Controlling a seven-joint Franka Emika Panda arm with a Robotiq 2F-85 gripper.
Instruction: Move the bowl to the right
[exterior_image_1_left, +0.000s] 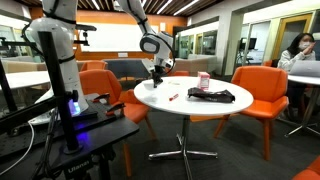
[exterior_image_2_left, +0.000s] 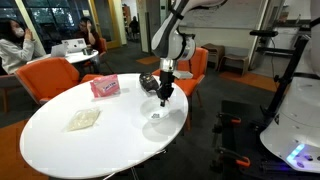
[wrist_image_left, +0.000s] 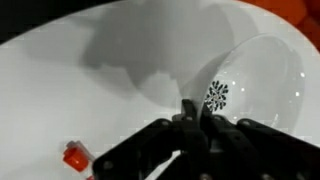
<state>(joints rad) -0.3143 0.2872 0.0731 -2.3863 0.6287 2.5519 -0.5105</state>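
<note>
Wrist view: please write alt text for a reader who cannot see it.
A small, shallow, round white bowl with a black dotted mark inside is held up above a white tabletop, and the black gripper is at its near rim, jaws close together. A small red object lies at lower left.

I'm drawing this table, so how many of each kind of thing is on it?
bowl: 1
box: 1
pouch: 2
small red thing: 1
Total: 5

bowl: glossy white | table: smooth, glossy | gripper: matt black
</note>
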